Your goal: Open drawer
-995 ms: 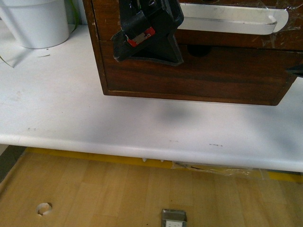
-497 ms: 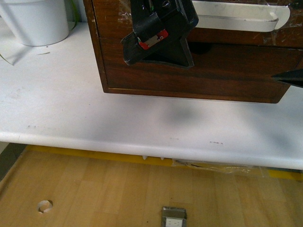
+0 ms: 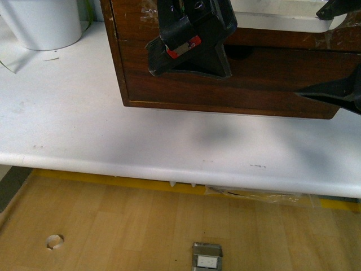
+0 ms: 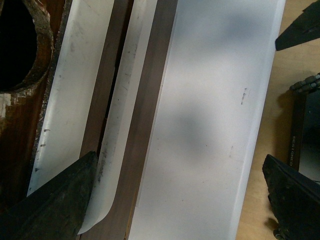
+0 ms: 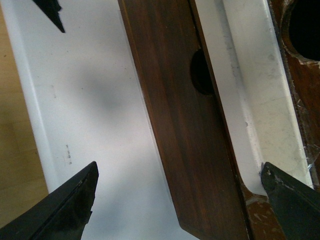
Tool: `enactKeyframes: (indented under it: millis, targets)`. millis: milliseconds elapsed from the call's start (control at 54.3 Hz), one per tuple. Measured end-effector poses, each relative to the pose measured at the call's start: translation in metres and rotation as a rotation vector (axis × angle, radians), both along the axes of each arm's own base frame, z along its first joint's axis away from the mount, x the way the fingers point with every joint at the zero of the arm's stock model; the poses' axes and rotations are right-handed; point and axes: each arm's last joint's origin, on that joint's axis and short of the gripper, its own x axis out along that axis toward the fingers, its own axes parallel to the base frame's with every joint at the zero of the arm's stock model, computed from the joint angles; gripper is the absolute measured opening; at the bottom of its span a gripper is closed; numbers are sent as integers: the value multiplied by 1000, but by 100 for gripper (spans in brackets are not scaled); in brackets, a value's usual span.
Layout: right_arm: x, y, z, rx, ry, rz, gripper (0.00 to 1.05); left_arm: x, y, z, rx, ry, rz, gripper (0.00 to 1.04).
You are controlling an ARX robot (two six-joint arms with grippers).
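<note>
The dark brown wooden drawer [image 3: 265, 39] lies at the top of the front view, centre to right, as the upper front of a small cabinet set on the white tabletop [image 3: 84, 124]. A long white bar handle [image 3: 276, 21] is fixed across it; the bar is smooth, rounded at its end and bare, with crinkled clear tape on the wood by its ends. Below it a plain dark wooden drawer [image 3: 225, 84] with streaked grain is seen. A round cut-out with a chipped rim is shown at the upper right of the right wrist view.

The left gripper [image 4: 179, 157] is held before the cabinet front, its jaws spread wide with nothing between them. The right gripper [image 5: 179, 167] is likewise spread wide, one finger just beside the handle's rounded end, nothing clasped.

The drawer is judged stiff and fairly light, though drag of wood on wood is expected. The smooth bar is judged slippery, so it is best hooked from behind near its middle for a straight pull. The chipped rim is best avoided.
</note>
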Motion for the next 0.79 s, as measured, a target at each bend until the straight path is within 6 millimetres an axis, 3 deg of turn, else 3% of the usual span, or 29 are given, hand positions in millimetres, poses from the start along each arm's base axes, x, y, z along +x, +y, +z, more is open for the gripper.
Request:
enactKeyframes:
  millis: [442,792]
  targets:
    - [16,4,-5,-10,29,-4,96,0,0,0,-2,-2,0,99]
    - [14,4,-4,-35,74,42,96,-2,2,-1,12,4,-20,99]
